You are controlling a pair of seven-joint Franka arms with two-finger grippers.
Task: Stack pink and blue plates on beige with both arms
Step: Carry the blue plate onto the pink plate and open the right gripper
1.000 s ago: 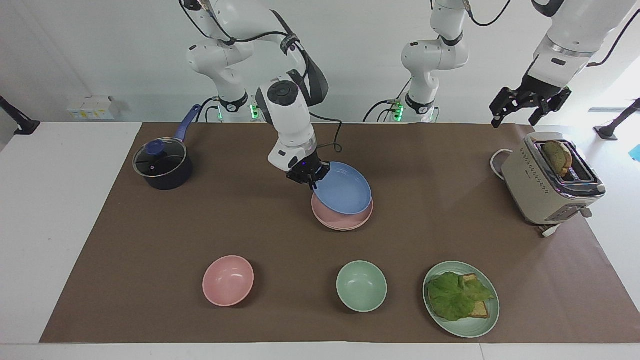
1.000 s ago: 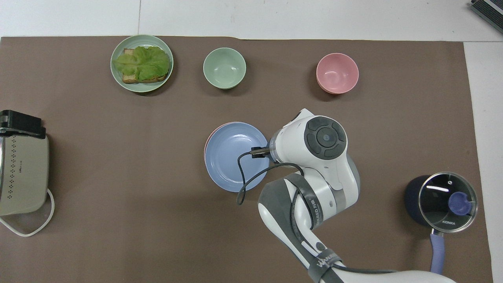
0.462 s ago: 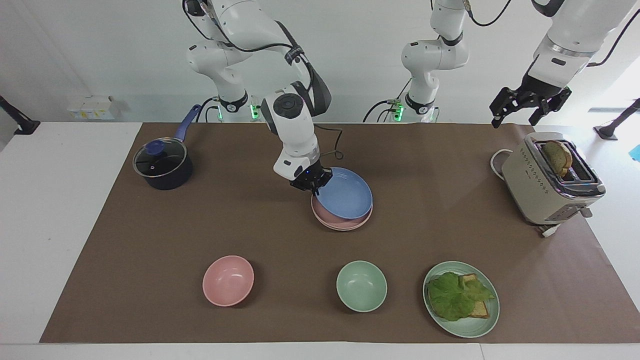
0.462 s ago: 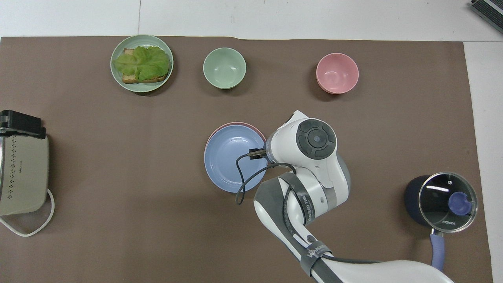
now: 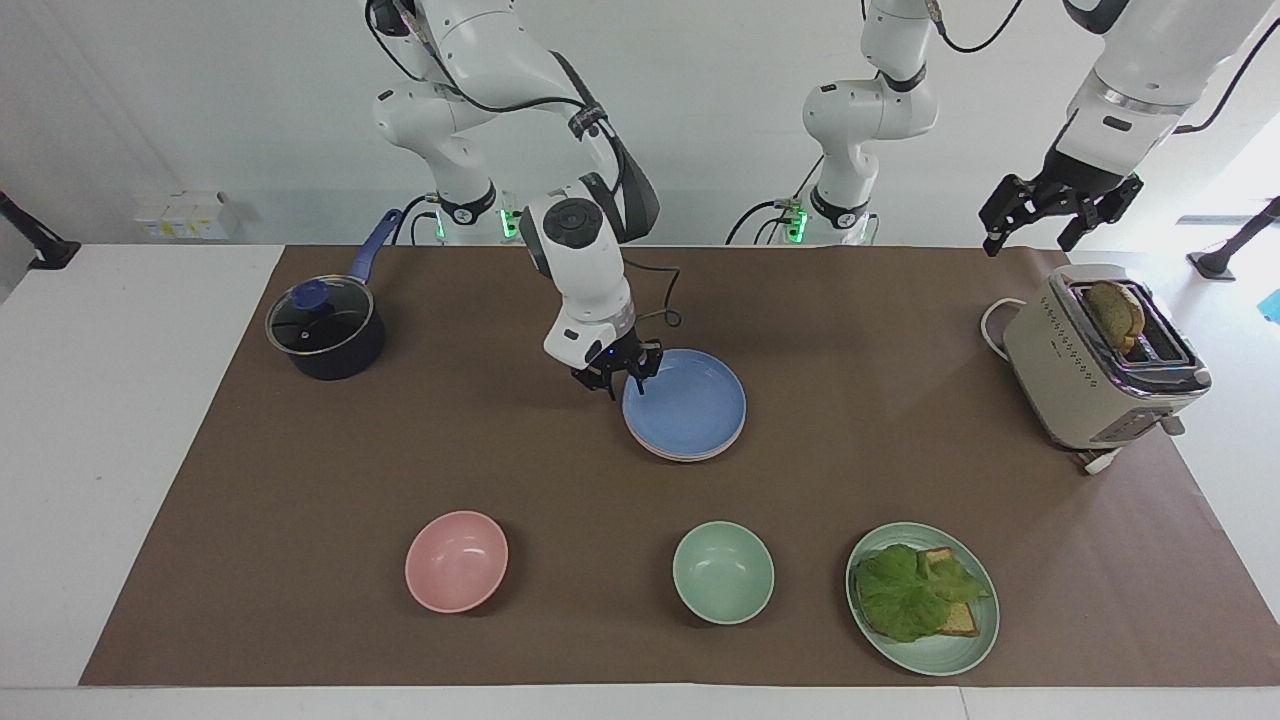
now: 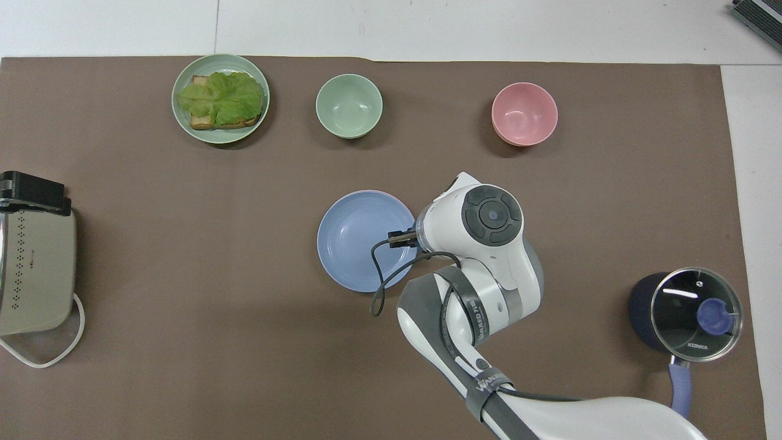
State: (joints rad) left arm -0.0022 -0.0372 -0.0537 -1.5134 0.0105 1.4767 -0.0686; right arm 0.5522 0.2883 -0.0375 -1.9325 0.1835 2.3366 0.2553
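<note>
White jointed arms, grey-black joint caps, black cables, black pincers.

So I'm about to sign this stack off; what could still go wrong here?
The right gripper sits at the rim of the round matte periwinkle blue plate, which lies on the pale pink plate; lifting away could drag it askew. The stack's bottom layer is barely visible, so centring is unconfirmed.

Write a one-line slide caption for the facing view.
Right pincer at the rim of the round matte blue plate topping the stack; left pincer waits above the beige toaster.
</note>
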